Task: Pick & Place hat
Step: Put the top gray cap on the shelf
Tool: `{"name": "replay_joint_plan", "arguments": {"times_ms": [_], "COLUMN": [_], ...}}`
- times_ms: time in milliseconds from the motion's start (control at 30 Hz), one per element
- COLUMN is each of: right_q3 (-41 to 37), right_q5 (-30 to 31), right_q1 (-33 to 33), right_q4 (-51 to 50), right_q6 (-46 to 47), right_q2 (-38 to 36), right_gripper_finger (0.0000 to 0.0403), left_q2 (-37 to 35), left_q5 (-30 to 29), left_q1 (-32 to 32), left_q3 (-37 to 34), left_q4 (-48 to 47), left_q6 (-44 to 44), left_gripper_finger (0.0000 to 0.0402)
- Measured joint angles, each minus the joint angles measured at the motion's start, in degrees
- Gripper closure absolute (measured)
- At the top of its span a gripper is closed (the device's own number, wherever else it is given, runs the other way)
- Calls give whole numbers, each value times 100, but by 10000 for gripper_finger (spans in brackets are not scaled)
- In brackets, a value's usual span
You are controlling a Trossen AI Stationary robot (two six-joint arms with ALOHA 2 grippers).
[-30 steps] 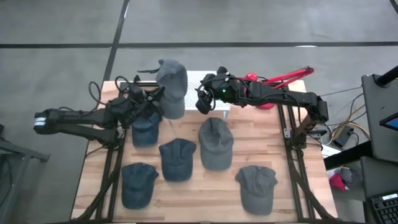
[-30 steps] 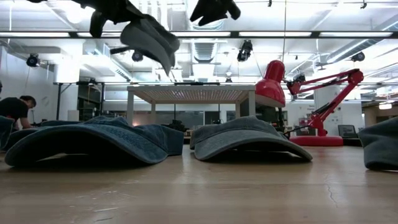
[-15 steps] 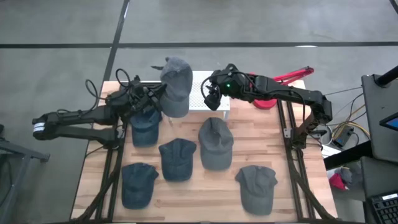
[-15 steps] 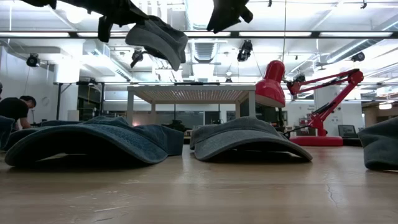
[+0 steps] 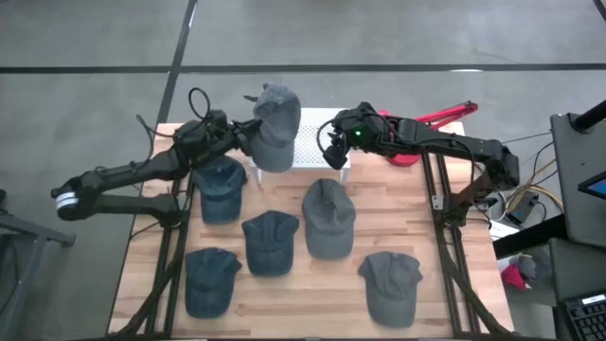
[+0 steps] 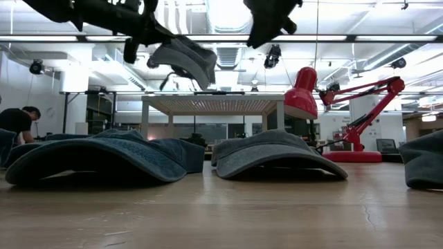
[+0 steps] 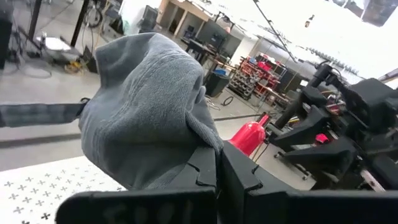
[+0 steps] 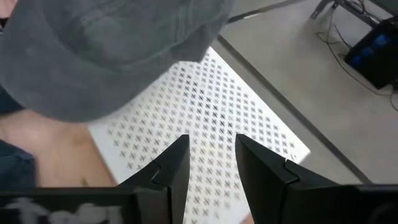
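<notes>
In the high view the left gripper (image 5: 244, 142) carries the grey hat (image 5: 274, 137) above the white perforated stand (image 5: 317, 144), apparently its drop point; the left wrist view shows its fingers (image 7: 208, 167) pinching the fabric; the right wrist view shows the right gripper (image 8: 208, 163) spread, empty, alongside.

left gripper (image 5: 248, 142) raised at the table's far edge, fingers clamped together; right gripper (image 5: 331, 154) raised alongside, facing it, fingers (image 8: 173, 168) parted.
</notes>
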Motion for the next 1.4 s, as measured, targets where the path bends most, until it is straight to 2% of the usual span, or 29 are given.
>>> {"name": "replay_joint_plan", "arguments": {"times_ms": [133,400,667,933,1400], "right_q3": [-581,-2009,-3047,-3380,-3338], "right_q5": [-111,-1132,-1375,-1502,-1502], "right_q1": [7,10,11,13,22], "right_q4": [307,1642,2379,2619,2614], "right_q6": [-11,-40,185,288,280], "right_q2": [-519,-1804,-2714,-3071,-3021], "right_gripper_finger": [285,294,305,316,335], "left_q2": [105,241,280,313,661], "left_q5": [266,548,661,876,1050], "left_q1": [209,451,532,814,928], "left_q3": [0,0,-183,-278,-278], "left_q4": [1,-9,-97,-104,-435], "left_q6": [-256,-542,-789,-719,-543], "left_gripper_finger": [401,402,401,401,401]}}
